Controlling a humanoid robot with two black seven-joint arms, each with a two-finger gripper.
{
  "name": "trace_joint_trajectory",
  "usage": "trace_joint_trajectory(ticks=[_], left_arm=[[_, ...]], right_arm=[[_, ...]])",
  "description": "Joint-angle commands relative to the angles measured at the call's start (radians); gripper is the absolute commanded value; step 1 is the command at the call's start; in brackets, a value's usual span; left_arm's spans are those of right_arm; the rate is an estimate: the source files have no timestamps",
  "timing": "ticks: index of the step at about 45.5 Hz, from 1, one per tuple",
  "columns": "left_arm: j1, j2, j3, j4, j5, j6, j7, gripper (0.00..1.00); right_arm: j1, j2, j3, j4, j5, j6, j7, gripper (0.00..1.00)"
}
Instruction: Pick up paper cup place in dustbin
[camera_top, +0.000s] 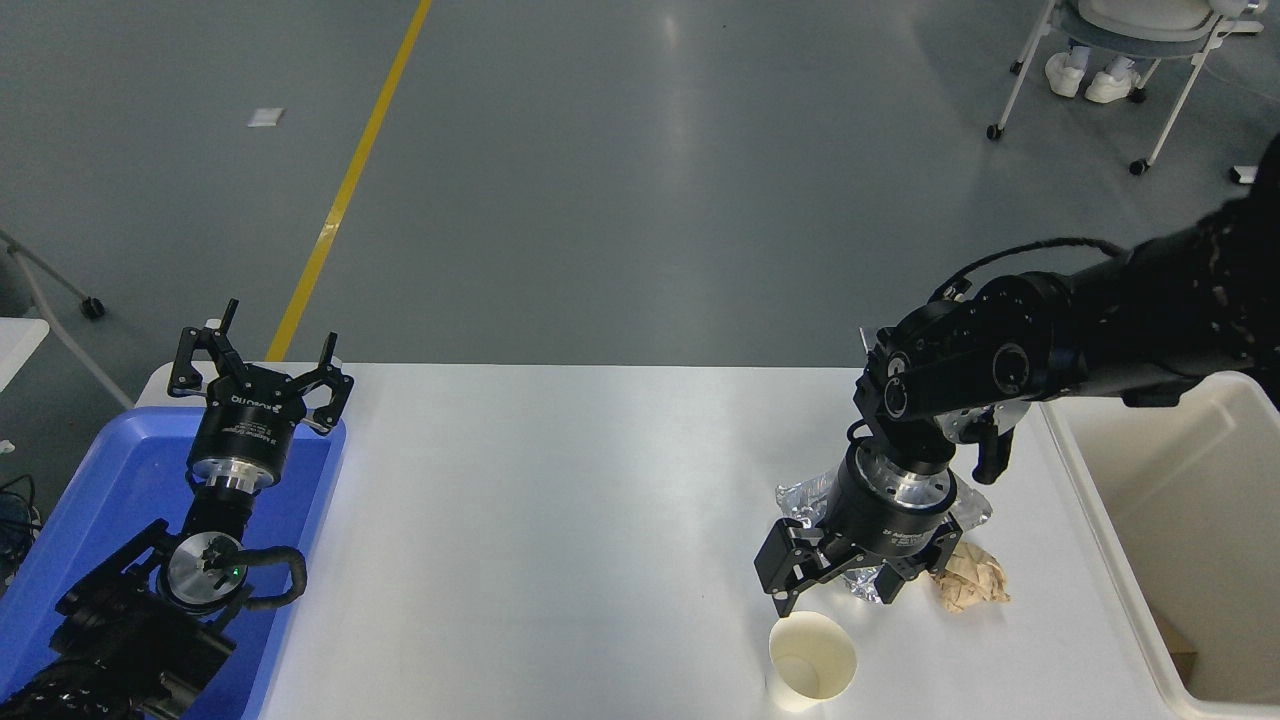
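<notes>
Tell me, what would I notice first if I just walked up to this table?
Probably the big black right arm, reaching in from the right with its open end effector hanging just above the paper cup at the table's near edge. Behind it lie a shiny silver foil pouch and a crumpled tan paper ball, with the cream dustbin at the far right.

At centre right the crinkled silver foil pouch (800, 495) is mostly hidden behind the black right gripper (835, 590). The large cream-white plastic dustbin (1100, 520) is cut off by the right and bottom edges.
</notes>
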Motion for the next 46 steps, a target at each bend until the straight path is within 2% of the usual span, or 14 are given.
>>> trace_joint_trajectory(ticks=[1,13,17,19,22,26,30,31,33,46], left_arm=[[0.000,0.000,0.000,0.000,0.000,0.000,0.000,1.00],[0.000,0.000,0.000,0.000,0.000,-0.001,0.000,1.00],[0.000,0.000,0.000,0.000,0.000,-0.001,0.000,1.00],[0.000,0.000,0.001,0.000,0.000,-0.001,0.000,1.00],[0.000,0.000,0.000,0.000,0.000,0.000,0.000,1.00],[0.000,0.000,0.000,0.000,0.000,-0.001,0.000,1.00],[0.000,0.000,0.000,0.000,0.000,-0.001,0.000,1.00],[0.000,0.000,0.000,0.000,0.000,0.000,0.000,1.00],[0.000,0.000,0.001,0.000,0.000,0.000,0.000,1.00],[0.000,0.000,0.000,0.000,0.000,0.000,0.000,1.00]], right_arm=[[-0.104,-0.027,0.016,-0.051,-0.045,-0.039,-0.001,1.00],[-0.199,-0.026,0.027,-0.119,-0.048,-0.106,-0.001,1.00],[-0.228,-0.030,0.038,-0.131,-0.050,-0.113,0.000,0.95],[-0.234,-0.039,0.039,-0.133,-0.048,-0.113,0.003,0.88],[-0.239,-0.055,0.042,-0.133,-0.050,-0.113,0.013,0.66],[-0.248,-0.061,0.042,-0.133,-0.061,-0.111,0.036,0.45],[-0.257,-0.064,0.044,-0.133,-0.093,-0.111,0.059,0.37],[-0.260,-0.064,0.044,-0.133,-0.096,-0.111,0.062,0.29],[-0.263,-0.064,0.044,-0.133,-0.096,-0.105,0.066,0.01],[-0.262,-0.061,0.045,-0.134,-0.096,-0.099,0.068,0.00]])
